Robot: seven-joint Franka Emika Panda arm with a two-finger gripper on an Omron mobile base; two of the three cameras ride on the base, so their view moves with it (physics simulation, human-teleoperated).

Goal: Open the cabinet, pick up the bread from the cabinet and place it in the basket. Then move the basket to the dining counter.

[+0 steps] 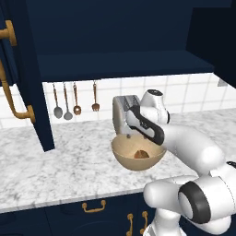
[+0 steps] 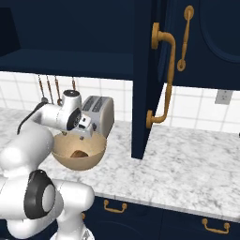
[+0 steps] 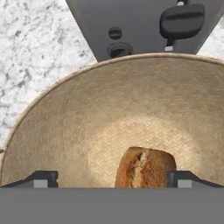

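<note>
The grey-veined marble counter [image 1: 55,161] carries the woven basket [image 1: 124,156] and a silver toaster [image 2: 99,114].

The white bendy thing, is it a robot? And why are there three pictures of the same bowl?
Yes, it is a robot arm in a pretend kitchen. Two pictures come from cameras behind it, one on each side. The third comes from a camera on its hand, looking down past its gripper. On the marble counter sits a basket, with a toaster behind it. Inside the basket lies a little bread. The fingers are spread wide on either side of the bread and hold nothing. Above, the cabinet door stands open.
</note>
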